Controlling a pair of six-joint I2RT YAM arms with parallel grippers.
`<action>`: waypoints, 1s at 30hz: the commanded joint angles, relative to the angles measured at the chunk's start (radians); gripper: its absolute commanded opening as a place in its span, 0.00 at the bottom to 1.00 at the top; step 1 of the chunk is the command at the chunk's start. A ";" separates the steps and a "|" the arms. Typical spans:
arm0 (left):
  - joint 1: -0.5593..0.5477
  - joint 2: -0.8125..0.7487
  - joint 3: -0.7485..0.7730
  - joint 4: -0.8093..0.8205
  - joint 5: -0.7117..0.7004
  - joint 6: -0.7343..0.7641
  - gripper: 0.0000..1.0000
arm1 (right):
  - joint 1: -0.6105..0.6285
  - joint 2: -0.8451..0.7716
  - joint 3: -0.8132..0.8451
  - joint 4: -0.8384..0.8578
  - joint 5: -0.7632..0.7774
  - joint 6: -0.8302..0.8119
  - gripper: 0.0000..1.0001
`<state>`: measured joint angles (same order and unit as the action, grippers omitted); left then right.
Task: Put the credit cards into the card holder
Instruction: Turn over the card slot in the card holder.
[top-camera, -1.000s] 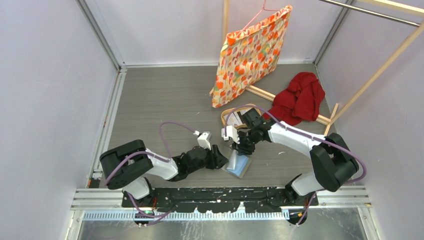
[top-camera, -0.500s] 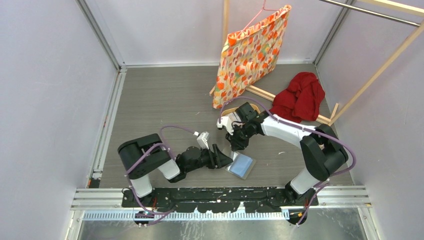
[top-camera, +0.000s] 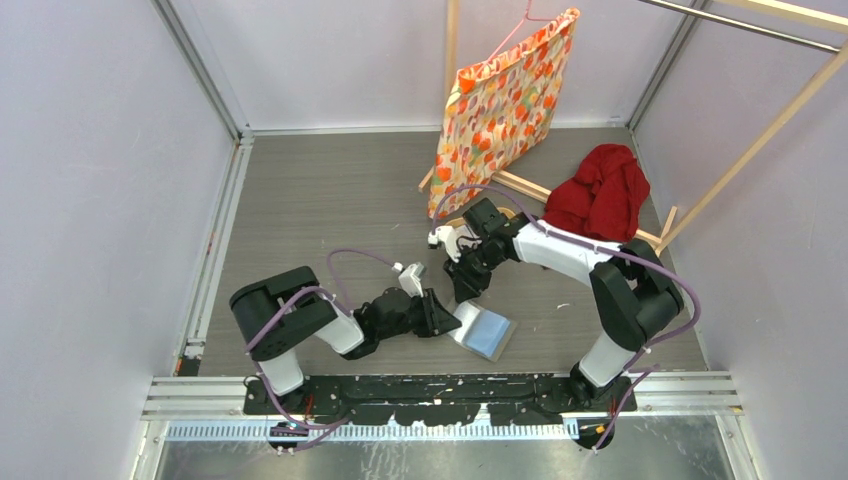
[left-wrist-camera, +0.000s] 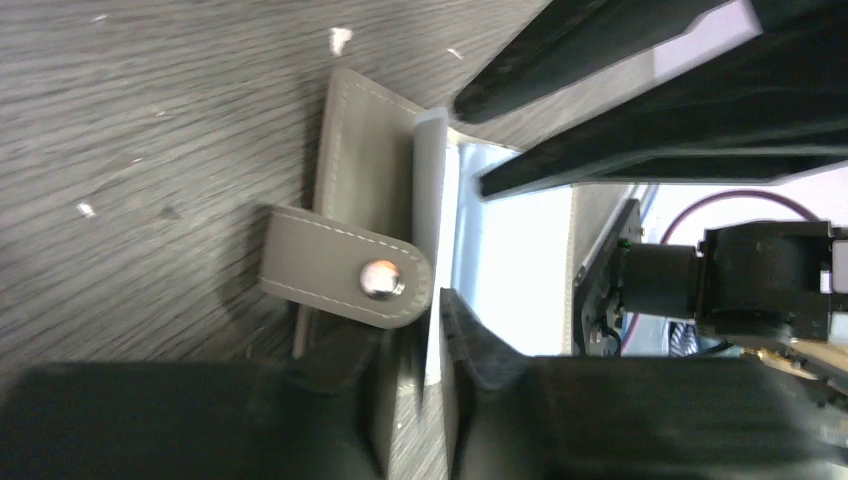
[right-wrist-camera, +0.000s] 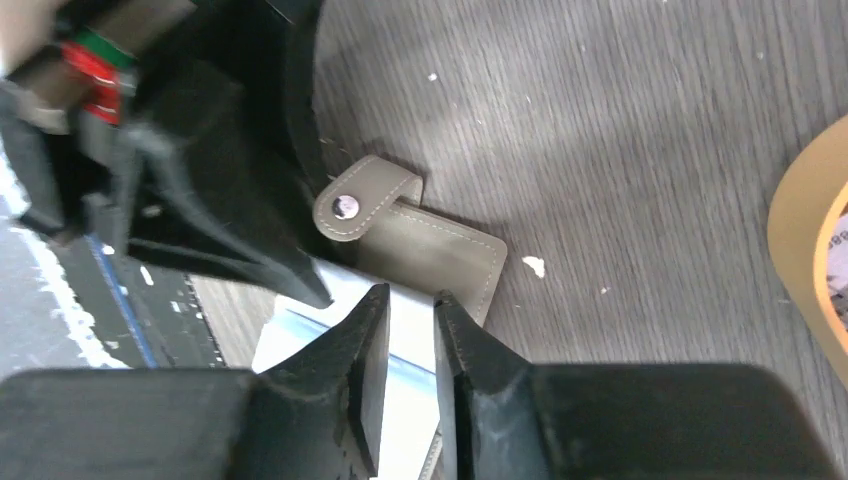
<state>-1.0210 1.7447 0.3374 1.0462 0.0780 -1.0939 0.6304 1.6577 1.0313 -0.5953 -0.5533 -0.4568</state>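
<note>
Overhead, a grey-olive card holder (top-camera: 488, 332) lies open on the grey tabletop (top-camera: 330, 200), low in the centre of the frame, pale blue inside facing up. Two black robot arms meet over it.

At the bottom of its own camera view, the left hand (left-wrist-camera: 412, 325) appears to pinch the holder's edge beside the snap tab (left-wrist-camera: 345, 280). One finger is on the olive outside and one on the pale lining.

The right hand (right-wrist-camera: 409, 295) hovers over the pale pockets with its fingers narrowly apart. A pale strip (right-wrist-camera: 408, 340) shows between them, but I cannot tell whether it is a card or the lining. A tan tray (right-wrist-camera: 800, 220) sits at that view's right edge.

To do this step well, the left hand should hold the pocket open and steady. The right should square a card's edge with the slot and slide it in gently, without pushing the holder away.
</note>
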 joint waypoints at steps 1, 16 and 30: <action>-0.005 -0.036 0.011 -0.351 -0.028 0.072 0.14 | -0.043 -0.054 0.064 -0.047 -0.140 0.034 0.31; -0.007 -0.141 0.068 -0.478 -0.005 0.156 0.08 | -0.037 -0.218 -0.157 -0.233 -0.069 -0.641 0.52; 0.035 -0.236 0.027 -0.479 0.017 0.208 0.15 | 0.180 -0.097 -0.221 -0.174 0.248 -0.686 0.24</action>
<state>-1.0164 1.5421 0.3904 0.6025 0.0776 -0.9440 0.7715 1.5246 0.8391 -0.7940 -0.4137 -1.1049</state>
